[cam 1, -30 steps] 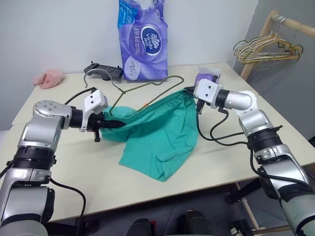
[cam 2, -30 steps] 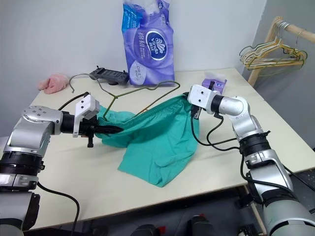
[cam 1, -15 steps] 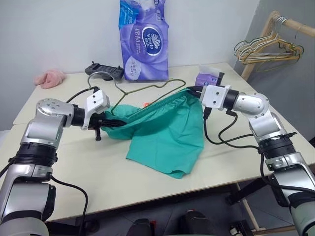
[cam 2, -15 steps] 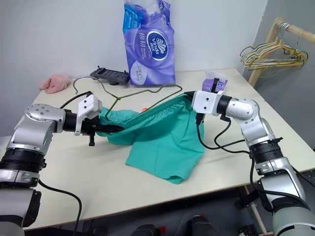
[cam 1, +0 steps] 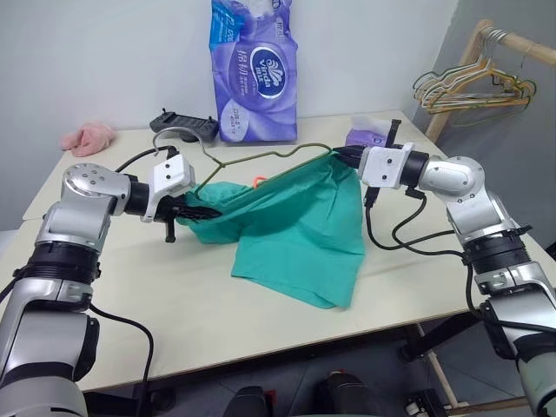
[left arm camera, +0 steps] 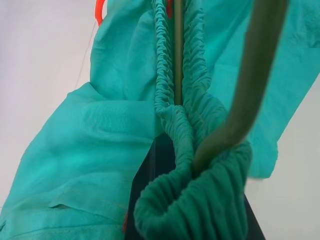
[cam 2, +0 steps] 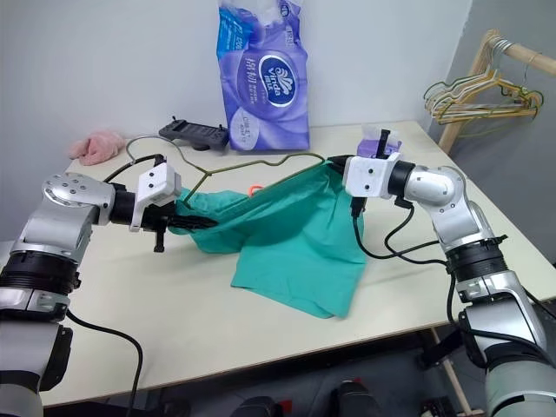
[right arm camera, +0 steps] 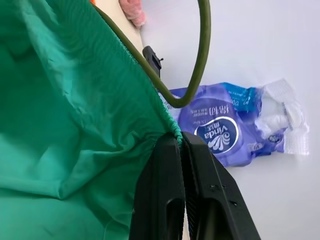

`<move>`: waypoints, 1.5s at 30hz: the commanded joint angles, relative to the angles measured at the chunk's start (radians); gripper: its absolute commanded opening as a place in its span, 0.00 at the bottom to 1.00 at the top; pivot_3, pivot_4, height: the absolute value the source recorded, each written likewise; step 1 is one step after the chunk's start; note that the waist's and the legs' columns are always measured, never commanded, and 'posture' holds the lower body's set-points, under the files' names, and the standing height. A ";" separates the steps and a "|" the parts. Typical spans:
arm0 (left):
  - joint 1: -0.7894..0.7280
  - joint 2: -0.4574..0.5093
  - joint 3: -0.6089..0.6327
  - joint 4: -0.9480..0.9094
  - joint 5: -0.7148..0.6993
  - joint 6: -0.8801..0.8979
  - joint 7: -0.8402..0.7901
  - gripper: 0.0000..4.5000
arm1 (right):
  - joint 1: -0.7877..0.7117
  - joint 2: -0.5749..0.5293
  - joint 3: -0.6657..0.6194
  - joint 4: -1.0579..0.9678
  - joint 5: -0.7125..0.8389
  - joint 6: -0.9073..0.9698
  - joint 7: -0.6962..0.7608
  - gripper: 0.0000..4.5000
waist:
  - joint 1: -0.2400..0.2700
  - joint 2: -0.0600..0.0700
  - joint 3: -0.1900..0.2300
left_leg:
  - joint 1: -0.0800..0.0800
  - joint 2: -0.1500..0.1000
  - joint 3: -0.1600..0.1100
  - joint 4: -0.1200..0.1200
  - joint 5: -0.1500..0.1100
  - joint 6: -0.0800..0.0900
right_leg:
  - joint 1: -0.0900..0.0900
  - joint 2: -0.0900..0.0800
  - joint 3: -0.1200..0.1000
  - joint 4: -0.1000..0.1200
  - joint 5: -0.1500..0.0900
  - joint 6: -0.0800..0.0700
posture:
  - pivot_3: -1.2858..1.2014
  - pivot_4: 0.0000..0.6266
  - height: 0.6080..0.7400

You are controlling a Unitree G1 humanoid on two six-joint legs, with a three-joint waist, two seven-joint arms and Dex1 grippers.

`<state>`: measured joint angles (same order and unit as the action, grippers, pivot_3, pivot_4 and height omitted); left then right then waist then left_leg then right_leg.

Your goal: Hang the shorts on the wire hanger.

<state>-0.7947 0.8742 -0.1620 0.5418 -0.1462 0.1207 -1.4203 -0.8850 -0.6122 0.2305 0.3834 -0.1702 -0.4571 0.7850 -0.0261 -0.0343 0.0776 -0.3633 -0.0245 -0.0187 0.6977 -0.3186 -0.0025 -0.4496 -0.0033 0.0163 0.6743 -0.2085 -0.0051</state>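
Arms raised level over table [cam 1: 130,313], left gripper [cam 1: 201,213] and right gripper [cam 1: 344,155] clamped on shorts [cam 1: 295,234] waistband ends, wire hanger [cam 1: 261,156] threaded along waistband, near table edge open.

Raised and drawn rightward: right claw [cam 1: 345,155] with its pinched end of teal-green fabric shorts [cam 1: 300,228]. Pulled tauter, gathered waistband along thin olive-grey wire hanger [cam 1: 261,156]; hanging legs shifted right across bench [cam 1: 174,295].

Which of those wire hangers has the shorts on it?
The single dark olive wire hanger over the table: the teal-green fabric shorts' waistband runs along its lower wire. The pale gold and green hangers on the wooden rack hang bare.
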 commanded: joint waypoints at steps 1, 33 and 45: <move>0.006 0.057 -0.007 0.075 0.074 0.005 0.007 0.00 | -0.042 -0.087 -0.097 -0.016 0.003 0.003 -0.035 0.00 | 0.000 0.000 0.000 | 0.000 0.000 0.000 0.000 0.000 0.000 | 0.000 0.000 0.000 0.000 0.000 0.000 | 0.52 0.03 1.00; -0.080 0.040 -0.141 0.257 0.265 -0.202 0.142 0.00 | -0.041 -0.139 -0.064 -0.176 -0.030 -0.042 -0.013 0.00 | -0.001 0.000 0.000 | 0.000 0.000 0.000 0.000 0.000 0.000 | 0.000 0.000 0.000 0.000 0.000 0.000 | 0.51 0.05 1.00; -0.136 0.030 -0.211 0.351 0.339 -0.246 0.199 0.00 | -0.004 -0.192 -0.077 -0.221 -0.046 -0.025 -0.008 0.00 | -0.005 0.000 0.000 | 0.000 0.000 0.000 0.000 0.000 0.000 | 0.000 0.000 0.000 0.000 0.000 0.000 | 0.50 0.03 1.00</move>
<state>-0.9619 0.8473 -0.3399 0.7811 0.0638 -0.1542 -1.2477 -0.8689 -0.7385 0.2691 0.1885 -0.2343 -0.5036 0.8062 -0.0313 -0.0344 0.0777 -0.3631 -0.0244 -0.0188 0.6976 -0.3187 -0.0023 -0.4492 -0.0029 0.0160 0.6738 -0.2086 -0.0052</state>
